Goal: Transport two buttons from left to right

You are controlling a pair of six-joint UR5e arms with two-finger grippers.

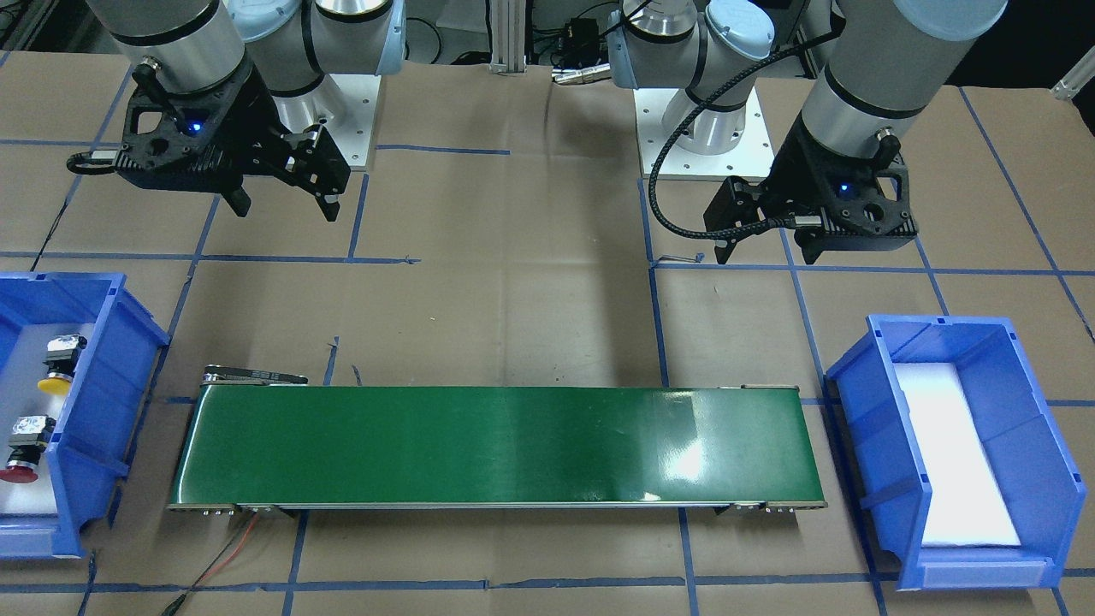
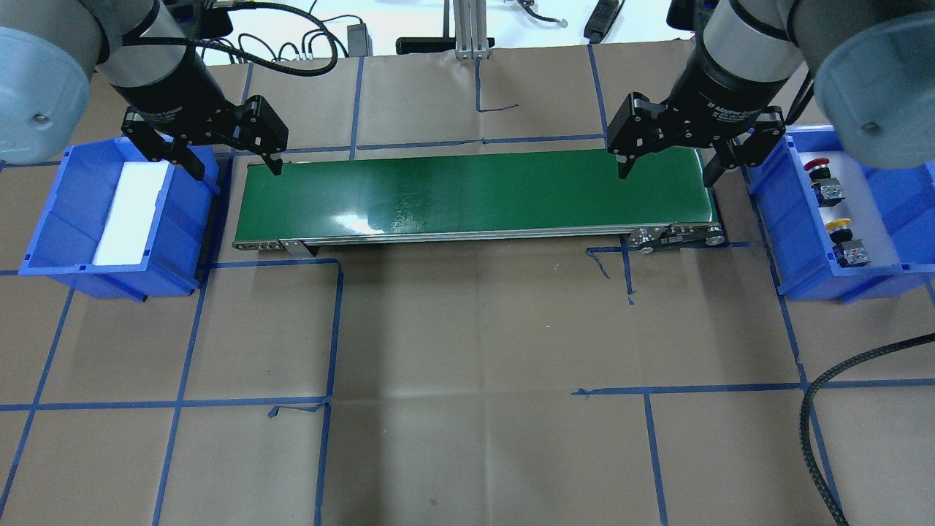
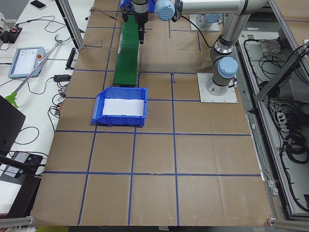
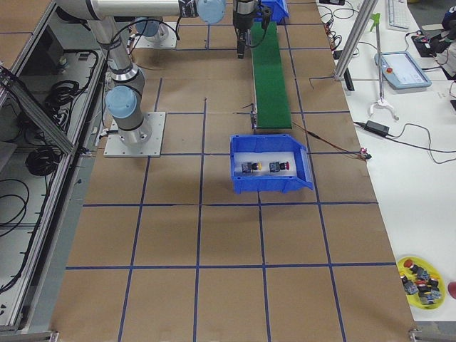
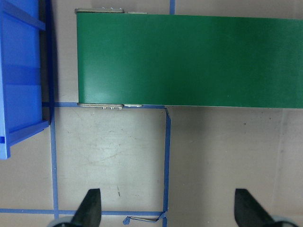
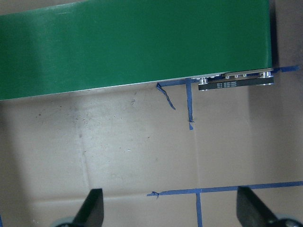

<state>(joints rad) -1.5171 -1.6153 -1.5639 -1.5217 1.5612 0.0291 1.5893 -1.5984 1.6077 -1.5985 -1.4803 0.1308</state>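
Note:
The yellow-capped button [image 1: 56, 370] and the red-capped button [image 1: 23, 453] lie on white foam in the blue bin [image 1: 98, 402] on the robot's right side. In the overhead view the red button [image 2: 822, 175] is the farther one and the yellow button [image 2: 844, 241] the nearer. My right gripper [image 2: 665, 178] is open and empty above the table beside the right end of the green conveyor belt [image 2: 475, 193]. My left gripper [image 2: 237, 172] is open and empty at the belt's left end. Both wrist views show spread fingers with nothing between them.
A second blue bin [image 2: 51, 219], holding only white foam, stands off the belt's left end. Blue tape lines cross the brown table cover. A braided cable [image 2: 825, 409] lies at the near right. A yellow dish of spare parts [image 4: 420, 278] sits on the side bench.

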